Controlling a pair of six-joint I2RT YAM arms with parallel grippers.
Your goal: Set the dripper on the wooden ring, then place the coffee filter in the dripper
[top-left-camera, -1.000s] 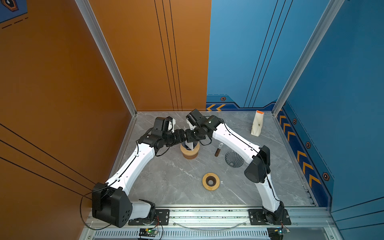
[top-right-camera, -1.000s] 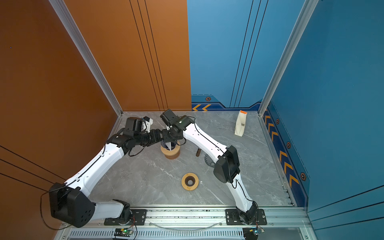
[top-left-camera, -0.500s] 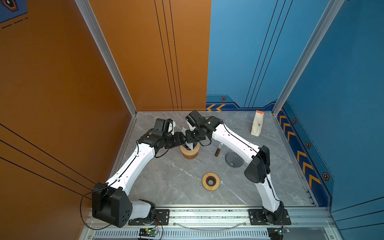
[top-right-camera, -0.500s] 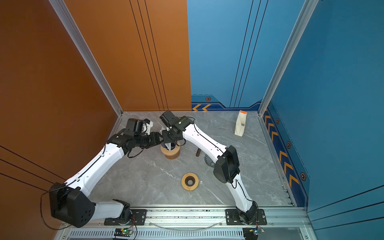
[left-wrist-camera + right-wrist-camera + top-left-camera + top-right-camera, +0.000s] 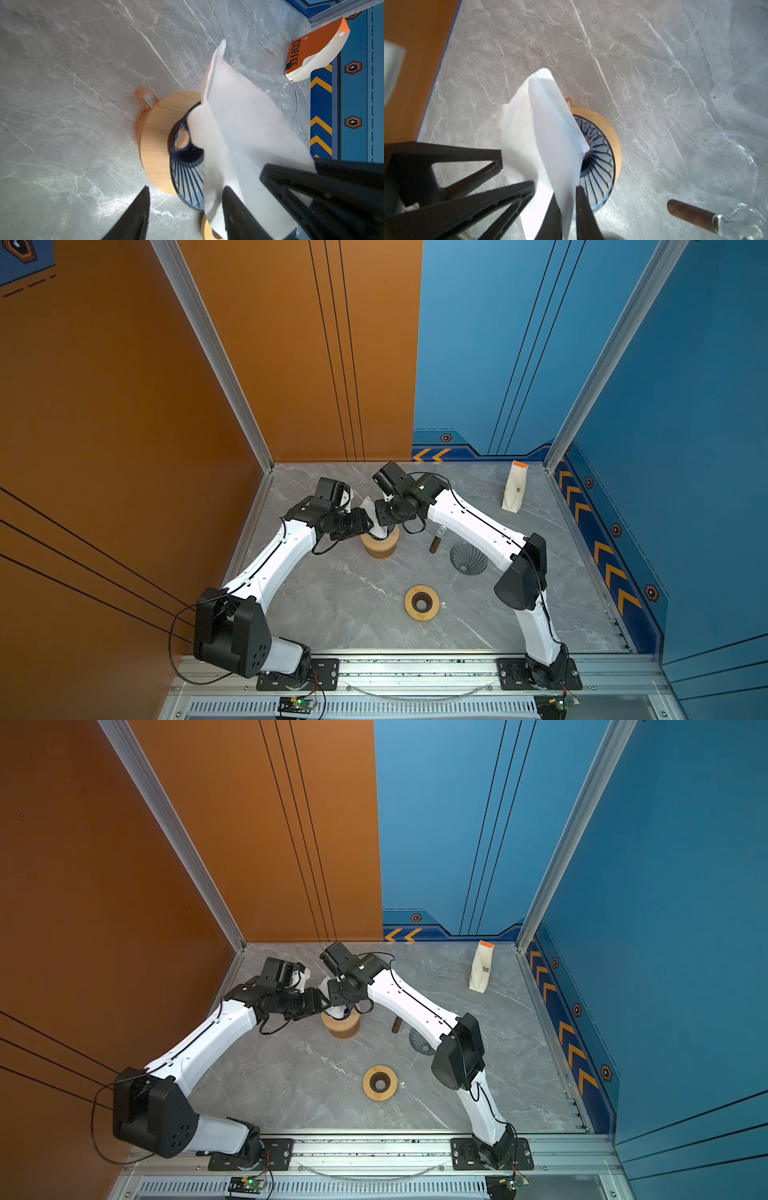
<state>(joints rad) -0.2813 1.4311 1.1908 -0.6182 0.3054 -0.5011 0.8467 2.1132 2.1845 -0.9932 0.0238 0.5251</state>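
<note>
The dripper, a blue ribbed glass cone, sits in a wooden ring on top of an orange cup. This stack stands on the grey marble worktop, left of the middle and in its back half.

The white coffee filter stands upright over the dripper, partly spread open. Its lower end dips inside the bowl of the dripper, while most of the paper rises above the rim. In the right wrist view the seamed edge of the coffee filter runs down toward the middle of the dripper. I cannot tell whether the tip touches the bottom.

The right gripper pinches the coffee filter by its upper part, its two fingers close together with the paper between them. The left gripper is released. Its fingers are spread apart, one just beside the paper's edge and the other clear of it, and the dripper shows in the gap. In both top views the two grippers meet above the cup, and a white tip of the coffee filter pokes up between them.

A coffee bag stands near the back right corner. A clear glass pot with a brown handle stands to the right of the cup, with a ribbed glass bowl just beside it. A spare wooden ring lies alone nearer the front edge, about midway along it.
</note>
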